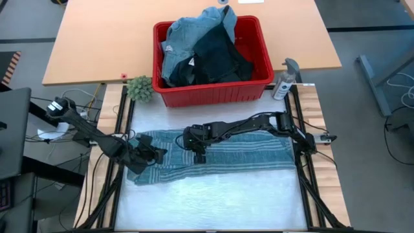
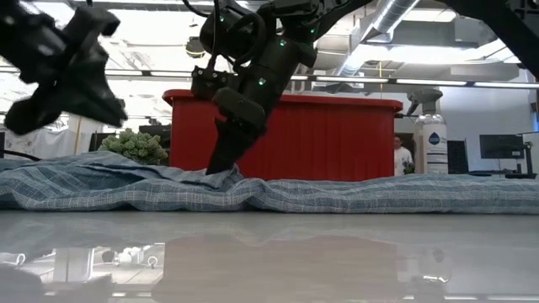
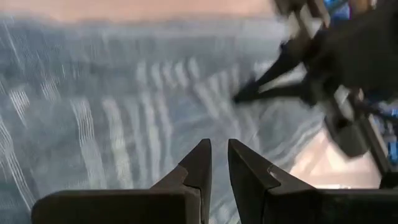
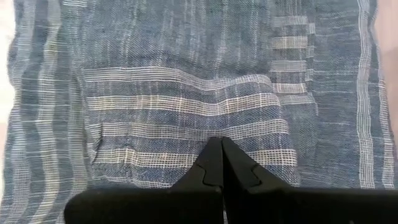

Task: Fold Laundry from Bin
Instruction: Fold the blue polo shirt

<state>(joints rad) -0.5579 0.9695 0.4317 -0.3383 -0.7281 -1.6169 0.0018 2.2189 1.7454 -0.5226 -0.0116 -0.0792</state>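
I see the right gripper (image 1: 200, 157) clenched, tip down on the striped shirt (image 1: 259, 154); left gripper (image 1: 157, 154) slightly parted, empty; red bin (image 1: 213, 94) holds denim.

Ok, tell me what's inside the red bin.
The bin holds a heap of clothes: a light blue denim piece on top and a dark garment beside it. Whatever lies underneath them is covered.

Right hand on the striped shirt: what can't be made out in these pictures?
- Right hand: shut, tips down on the striped shirt; whether cloth is pinched is hidden by the tips, in every view.
- Left hand: the shirt beneath it is blurred in the left wrist view.
- Bin: lower garments are covered by the top ones.
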